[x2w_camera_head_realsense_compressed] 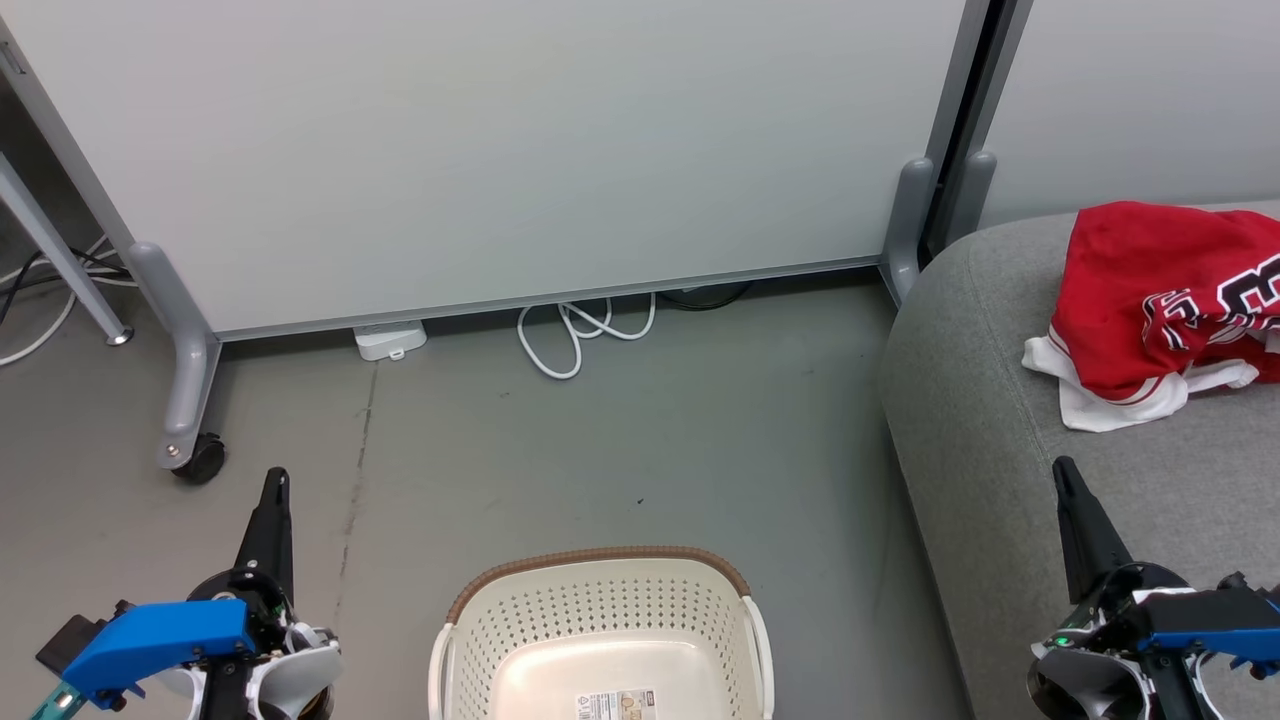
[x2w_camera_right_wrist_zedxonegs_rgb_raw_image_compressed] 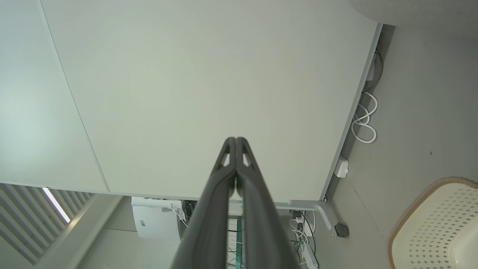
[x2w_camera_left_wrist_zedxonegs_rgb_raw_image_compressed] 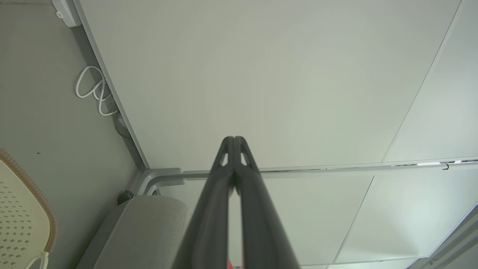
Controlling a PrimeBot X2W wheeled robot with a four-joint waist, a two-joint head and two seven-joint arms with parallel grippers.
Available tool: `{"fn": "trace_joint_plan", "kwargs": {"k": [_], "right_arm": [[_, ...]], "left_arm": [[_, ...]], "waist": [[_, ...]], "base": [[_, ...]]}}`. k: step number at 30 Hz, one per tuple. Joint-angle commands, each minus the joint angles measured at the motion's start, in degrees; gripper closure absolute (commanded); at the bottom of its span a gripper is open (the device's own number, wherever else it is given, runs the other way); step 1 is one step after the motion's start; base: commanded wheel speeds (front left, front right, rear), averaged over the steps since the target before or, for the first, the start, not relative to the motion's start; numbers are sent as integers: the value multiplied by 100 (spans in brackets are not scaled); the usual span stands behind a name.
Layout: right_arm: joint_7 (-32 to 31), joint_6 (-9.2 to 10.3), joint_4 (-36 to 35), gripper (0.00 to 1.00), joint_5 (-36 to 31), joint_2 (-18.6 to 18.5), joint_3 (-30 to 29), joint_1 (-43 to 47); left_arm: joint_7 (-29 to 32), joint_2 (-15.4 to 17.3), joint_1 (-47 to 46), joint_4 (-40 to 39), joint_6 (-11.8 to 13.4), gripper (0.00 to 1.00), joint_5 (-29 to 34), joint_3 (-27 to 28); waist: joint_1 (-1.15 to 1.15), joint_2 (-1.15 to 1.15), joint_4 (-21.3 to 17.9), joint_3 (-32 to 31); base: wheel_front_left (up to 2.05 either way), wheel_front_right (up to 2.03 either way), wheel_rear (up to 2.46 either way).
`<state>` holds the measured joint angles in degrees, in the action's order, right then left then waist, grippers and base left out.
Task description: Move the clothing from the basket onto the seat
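Both grippers are pinched shut with nothing in them: the left gripper [x2w_camera_head_realsense_compressed: 277, 482] points up over the bare floor [x2w_camera_head_realsense_compressed: 650, 430], left of the basket [x2w_camera_head_realsense_compressed: 600, 556], and the right gripper [x2w_camera_head_realsense_compressed: 1065, 472] points up over the seat [x2w_camera_head_realsense_compressed: 1000, 420], just inside its rounded left edge. The basket sits between them, its pale bottom showing, with open floor from its brown rim to the white wall panel [x2w_camera_head_realsense_compressed: 500, 150]. The clothing [x2w_camera_head_realsense_compressed: 1150, 300] lies in a red and white heap far back on the seat, well apart from the right gripper.
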<state>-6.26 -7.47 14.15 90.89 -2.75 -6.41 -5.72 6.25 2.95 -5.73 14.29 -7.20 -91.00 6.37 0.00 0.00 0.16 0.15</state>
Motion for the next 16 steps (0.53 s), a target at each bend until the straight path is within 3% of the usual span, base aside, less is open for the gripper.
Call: {"fn": "trace_joint_plan", "kwargs": {"k": [1,16], "right_arm": [[-36,-4,-22,100,141,-23,-21,-86],[-40,-4,-21,100,159,-23,-20,-83]], "left_arm": [[42,-11,-89,-39,-52,100,-130,35],[55,-11,-81,-40,-53,100,-143,39]], "waist": [[0,0,-11,2],[0,0,-16,3]], "base": [[0,0,0],[0,0,0]]}}
